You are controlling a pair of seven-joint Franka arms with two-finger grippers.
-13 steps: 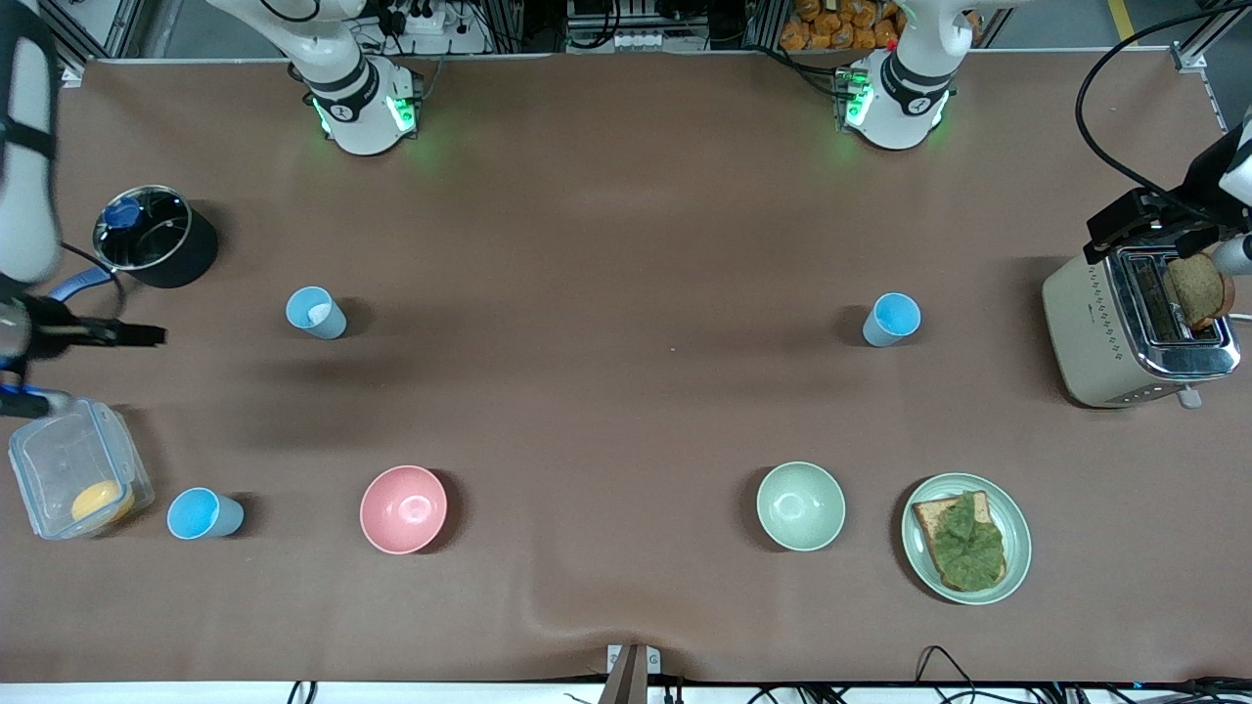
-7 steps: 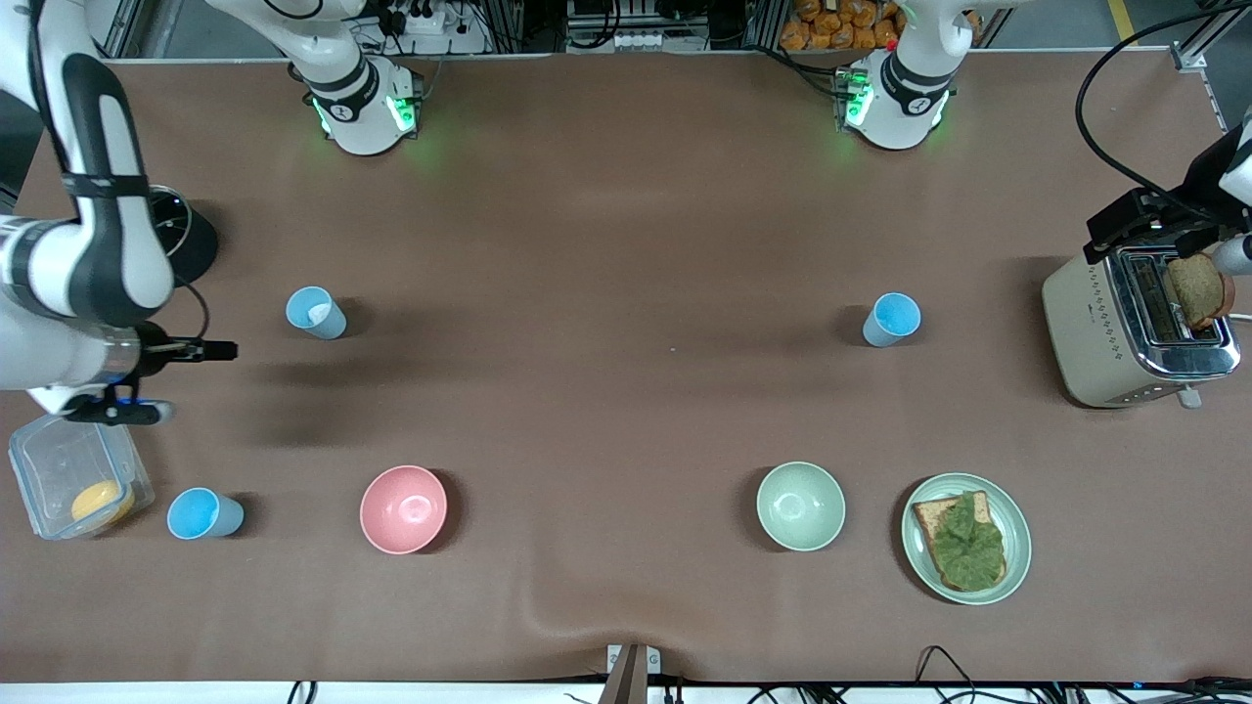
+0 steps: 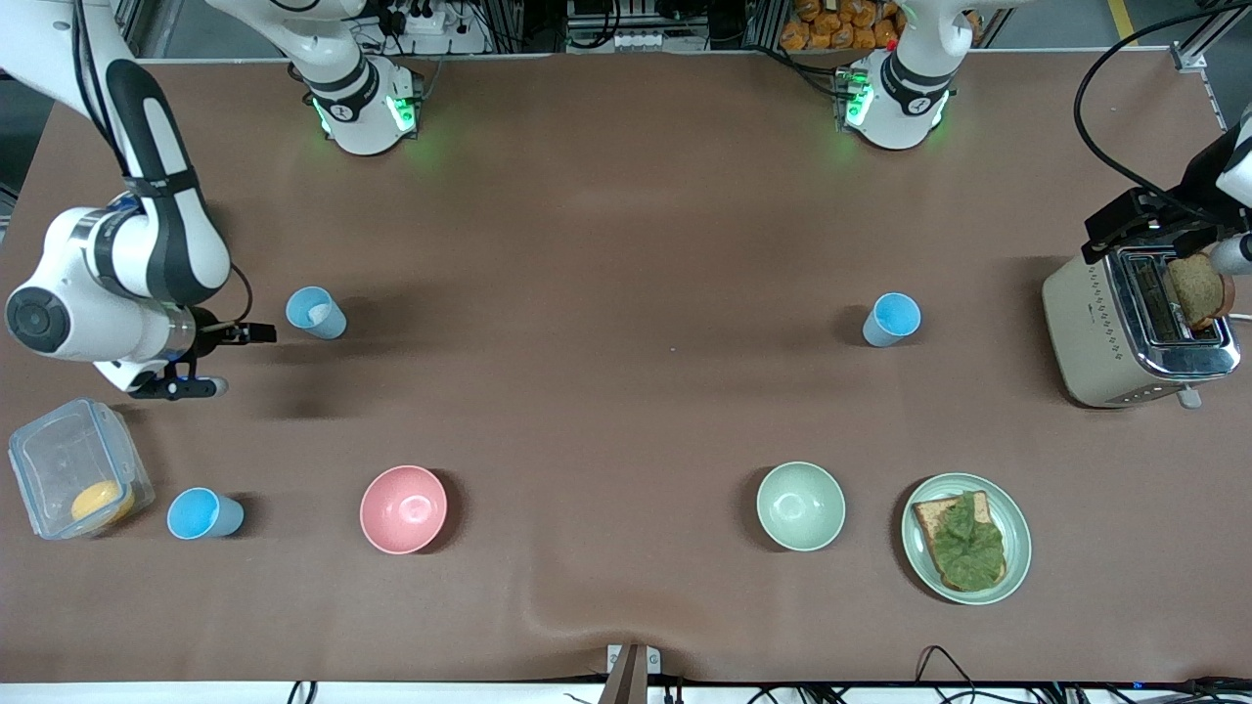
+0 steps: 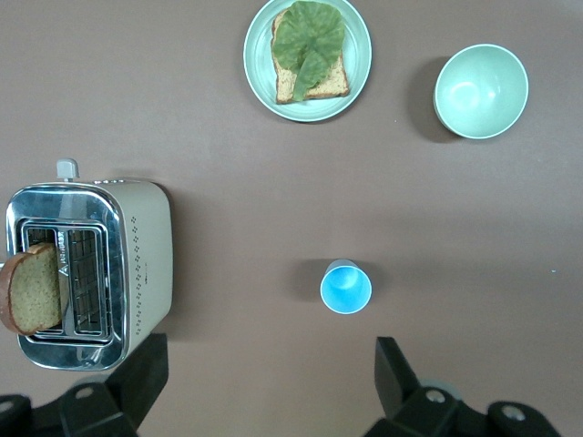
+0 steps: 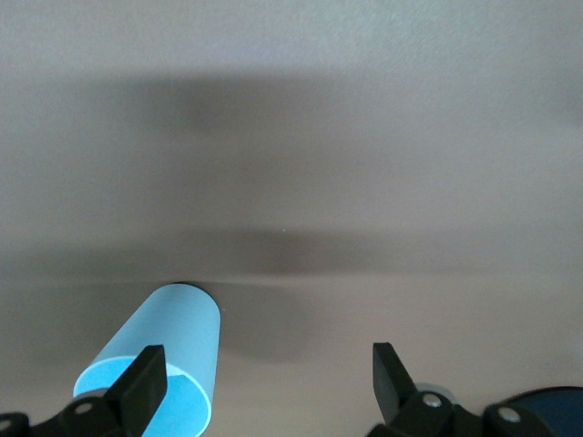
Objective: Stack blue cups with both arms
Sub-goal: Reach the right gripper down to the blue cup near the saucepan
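1. Front view: the right gripper (image 3: 227,360) hangs low with its fingers spread wide and nothing between them. The blue cup (image 3: 315,313) it faces stands upright at about two o'clock from it, just beside one fingertip.
   - To do this approach well, I judge the arm should shift toward twelve o'clock so that the cup sits centred in the gap before the fingers close.
   - A second blue cup (image 3: 203,514) stands at six o'clock from the gripper, beside a clear box (image 3: 73,479).
   - A third blue cup (image 3: 891,319) stands toward the left arm's end of the table.
   - The left gripper (image 3: 1174,235) hangs over the toaster (image 3: 1125,332) and waits.
2. Left wrist view: the left gripper (image 4: 269,373) is released and empty, held high and pointing straight down. The third cup (image 4: 345,287) is far below it.
3. Right wrist view: the right gripper (image 5: 269,382) is level with the cup (image 5: 168,355). The cup stands off-centre, against one finger (image 5: 144,384).
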